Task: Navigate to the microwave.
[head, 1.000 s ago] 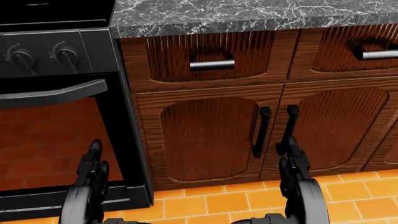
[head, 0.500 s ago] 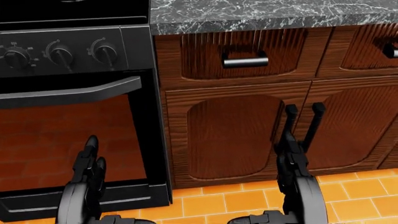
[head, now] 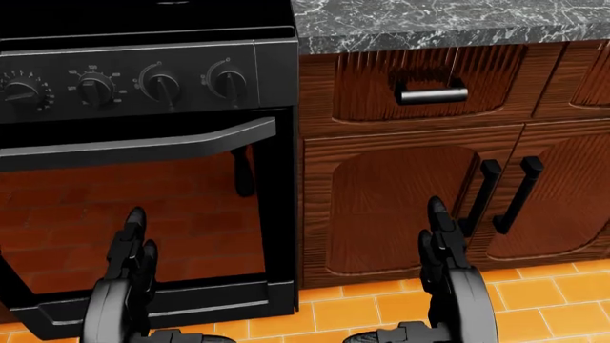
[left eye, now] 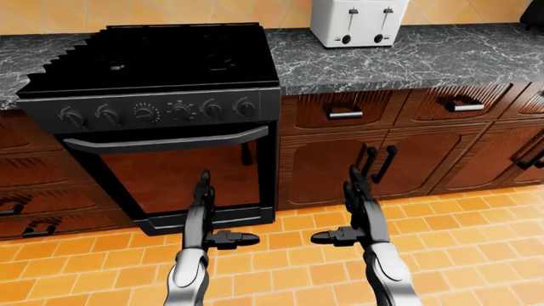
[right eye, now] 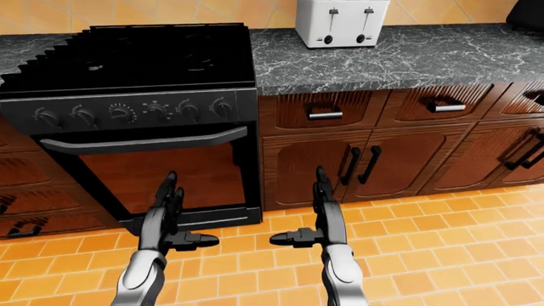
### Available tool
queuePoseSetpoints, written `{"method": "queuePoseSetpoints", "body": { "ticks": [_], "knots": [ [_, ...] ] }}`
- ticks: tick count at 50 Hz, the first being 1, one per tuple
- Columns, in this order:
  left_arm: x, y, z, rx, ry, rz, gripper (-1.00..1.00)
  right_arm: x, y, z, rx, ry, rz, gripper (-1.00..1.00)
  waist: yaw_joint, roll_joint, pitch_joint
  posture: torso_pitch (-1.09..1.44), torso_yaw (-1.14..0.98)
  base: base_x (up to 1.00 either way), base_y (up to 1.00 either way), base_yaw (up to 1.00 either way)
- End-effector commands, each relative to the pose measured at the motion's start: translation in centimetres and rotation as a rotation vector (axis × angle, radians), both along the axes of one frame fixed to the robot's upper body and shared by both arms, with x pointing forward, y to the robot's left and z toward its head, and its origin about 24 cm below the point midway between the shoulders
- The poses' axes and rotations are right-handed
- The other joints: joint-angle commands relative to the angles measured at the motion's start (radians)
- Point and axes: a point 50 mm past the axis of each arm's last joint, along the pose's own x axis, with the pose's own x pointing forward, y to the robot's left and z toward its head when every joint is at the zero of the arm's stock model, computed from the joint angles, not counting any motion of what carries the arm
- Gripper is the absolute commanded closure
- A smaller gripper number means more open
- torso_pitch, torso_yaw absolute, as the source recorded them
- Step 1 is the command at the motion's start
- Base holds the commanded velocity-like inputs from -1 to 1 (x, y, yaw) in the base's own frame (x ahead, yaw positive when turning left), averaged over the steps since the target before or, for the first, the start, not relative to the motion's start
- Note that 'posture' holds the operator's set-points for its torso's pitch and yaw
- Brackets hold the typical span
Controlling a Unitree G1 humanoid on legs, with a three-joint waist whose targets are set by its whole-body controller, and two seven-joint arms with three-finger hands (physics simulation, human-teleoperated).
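Observation:
No microwave shows in any view. My left hand (left eye: 206, 213) and right hand (left eye: 354, 210) are held out low over the orange tiled floor, fingers straight, open and empty. They also show at the bottom of the head view, left hand (head: 131, 250) and right hand (head: 443, 243). A black stove (left eye: 153, 64) with a row of knobs and an oven door (left eye: 174, 172) stands straight ahead, slightly left of centre.
A dark marble counter (left eye: 416, 57) runs right of the stove over brown wooden cabinets (left eye: 327, 169) with drawers. A white toaster (left eye: 357, 22) stands on it at the top. More brown drawers (left eye: 34, 191) are left of the stove. A dark thing (right eye: 529, 13) shows at the top right edge.
The whole head view has shifted: stove and cabinets slid to the right in the picture, so the camera has moved left. More of the stove's knobs and oven door show now.

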Motion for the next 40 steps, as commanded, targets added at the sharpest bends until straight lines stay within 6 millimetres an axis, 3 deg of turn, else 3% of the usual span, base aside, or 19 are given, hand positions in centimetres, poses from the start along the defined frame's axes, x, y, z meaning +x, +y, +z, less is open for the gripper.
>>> {"method": "queuePoseSetpoints", "body": {
  "ticks": [1, 2, 3, 4, 6, 10, 13, 14, 15, 16, 17, 18, 26, 28, 30, 31, 32, 35, 40],
  "knots": [
    [0.47, -0.18, 1.64, 0.001, -0.086, -0.007, -1.00, 0.32, -0.05, 1.43, -0.005, -0.071, 0.001, -1.00, -0.003, -0.012, -0.015, 0.00, 0.00, 0.00, 0.34, 0.00],
    [0.47, -0.18, 1.64, 0.001, -0.086, -0.007, -1.00, 0.38, -0.08, 1.29, -0.005, -0.071, 0.001, -1.00, -0.005, -0.043, -0.028, 0.00, 0.00, 0.00, 0.34, 0.00],
    [0.47, -0.18, 1.64, 0.001, -0.086, -0.007, -1.00, 0.39, -0.09, 1.32, -0.005, -0.071, 0.001, -1.00, -0.019, 0.010, -0.013, 0.00, 0.00, 0.00, 0.34, 0.00],
    [0.47, -0.18, 1.64, 0.001, -0.086, -0.007, -1.00, 0.37, -0.09, 1.35, -0.004, -0.070, 0.000, -1.00, -0.011, -0.010, -0.019, 0.00, 0.00, 0.00, 0.33, 0.00],
    [0.47, -0.18, 1.64, 0.001, -0.086, -0.007, -1.00, 0.40, -0.09, 1.26, -0.004, -0.070, 0.001, -1.00, -0.014, -0.010, -0.029, 0.00, 0.00, 0.00, 0.34, 0.00],
    [0.47, -0.18, 1.64, 0.001, -0.086, -0.007, -1.00, 0.37, -0.11, 1.38, -0.005, -0.071, 0.001, -1.00, -0.012, 0.032, -0.015, 0.00, 0.00, 0.00, 0.33, 0.00],
    [0.47, -0.18, 1.64, 0.001, -0.086, -0.007, -1.00, 0.35, -0.11, 1.33, -0.004, -0.070, 0.001, -1.00, -0.014, 0.090, -0.014, 0.00, 0.00, 0.00, 0.34, 0.00],
    [0.47, -0.18, 1.64, 0.001, -0.086, -0.007, -1.00, 0.35, -0.11, 1.35, -0.004, -0.071, 0.001, -1.00, -0.014, 0.127, -0.025, 0.00, 0.00, 0.00, 0.33, 0.00],
    [0.47, -0.18, 1.64, 0.001, -0.086, -0.007, -1.00, 0.37, -0.13, 1.36, -0.003, -0.070, 0.001, -1.00, -0.006, 0.177, -0.038, 0.00, 0.00, 0.00, 0.34, 0.00],
    [0.47, -0.18, 1.64, 0.001, -0.086, -0.007, -1.00, 0.39, -0.14, 1.36, -0.004, -0.071, 0.001, -1.00, 0.000, 0.110, -0.022, 0.00, 0.00, 0.00, 0.33, 0.00],
    [0.47, -0.18, 1.64, 0.001, -0.086, -0.007, -1.00, 0.45, -0.15, 1.24, -0.004, -0.071, 0.001, -1.00, -0.001, 0.125, -0.019, 0.00, 0.00, 0.00, 0.33, 0.00],
    [0.47, -0.18, 1.64, 0.001, -0.086, -0.007, -1.00, 0.39, -0.15, 1.35, -0.003, -0.071, 0.000, -1.00, 0.005, 0.118, -0.020, 0.00, 0.00, 0.00, 0.32, 0.00],
    [0.47, -0.18, 1.64, 0.001, -0.086, -0.007, -1.00, 0.40, -0.19, 1.38, 0.001, -0.070, -0.001, -1.00, -0.001, 0.036, -0.012, 0.00, 0.00, 0.00, 0.33, 0.00],
    [0.47, -0.18, 1.64, 0.001, -0.086, -0.007, -1.00, 0.41, -0.21, 1.38, 0.001, -0.071, -0.001, -1.00, -0.002, 0.010, -0.012, 0.00, 0.00, 0.00, 0.32, 0.00],
    [0.47, -0.18, 1.64, 0.001, -0.086, -0.007, -1.00, 0.40, -0.21, 1.39, 0.001, -0.071, -0.001, -1.00, -0.006, -0.041, -0.027, 0.00, 0.00, 0.00, 0.33, 0.00],
    [0.47, -0.18, 1.64, 0.001, -0.086, -0.007, -1.00, 0.38, -0.20, 1.44, 0.001, -0.072, -0.001, -1.00, -0.019, 0.009, -0.015, 0.00, 0.00, 0.00, 0.33, 0.00],
    [0.47, -0.18, 1.64, 0.001, -0.086, -0.007, -1.00, 0.36, -0.20, 1.43, 0.001, -0.072, -0.001, -1.00, -0.011, -0.009, -0.020, 0.00, 0.00, 0.00, 0.34, 0.00],
    [0.47, -0.18, 1.64, 0.001, -0.086, -0.007, -1.00, 0.37, -0.19, 1.43, 0.000, -0.072, 0.000, -1.00, -0.012, -0.005, -0.031, 0.00, 0.00, 0.00, 0.33, 0.00],
    [0.47, -0.18, 1.64, 0.001, -0.086, -0.007, -1.00, 0.34, -0.12, 1.48, 0.000, -0.073, 0.002, -1.00, -0.014, 0.063, -0.011, 0.00, 0.00, 0.00, 0.33, 0.00]
  ]
}}
